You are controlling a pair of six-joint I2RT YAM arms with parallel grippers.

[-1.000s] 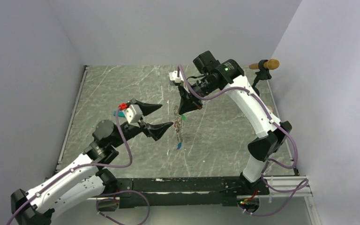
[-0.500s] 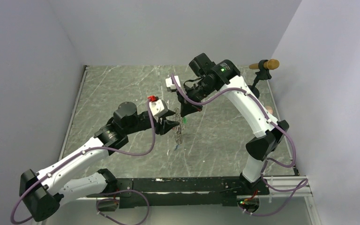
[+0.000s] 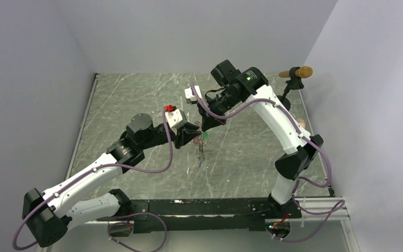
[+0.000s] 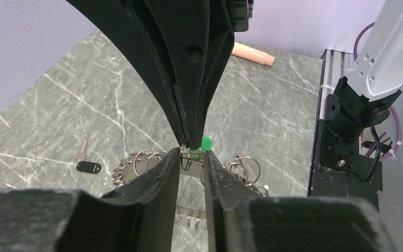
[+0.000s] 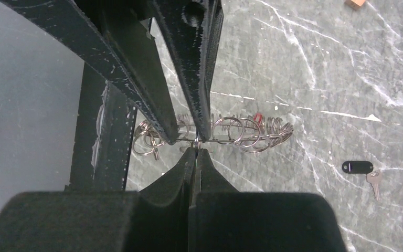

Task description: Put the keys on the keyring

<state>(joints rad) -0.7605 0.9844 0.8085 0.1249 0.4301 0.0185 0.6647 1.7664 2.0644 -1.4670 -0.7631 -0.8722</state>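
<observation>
The keyring (image 3: 202, 149), a thin wire hoop strung with several small rings, hangs edge-on above the table from my right gripper (image 3: 205, 125), which is shut on its top. In the right wrist view the right gripper (image 5: 195, 149) pinches the keyring (image 5: 241, 131) at its wire. A green key tag (image 3: 207, 135) hangs just under that grip and also shows as the green key tag (image 4: 205, 143). A small blue key (image 3: 200, 164) dangles at the hoop's bottom. My left gripper (image 4: 192, 155) straddles the keyring (image 4: 136, 160) from the left, a narrow gap still between its fingers.
A key with a black tag (image 4: 88, 167) lies on the marble table, also seen as the black-tagged key (image 5: 358, 167). A wooden-handled tool on a stand (image 3: 296, 72) is at the back right. The black base rail (image 3: 215, 207) runs along the near edge.
My left arm swung in from the left to the hanging keyring and its jaws narrowed from wide open to a small gap. The right gripper shifted slightly left, still holding the ring.
</observation>
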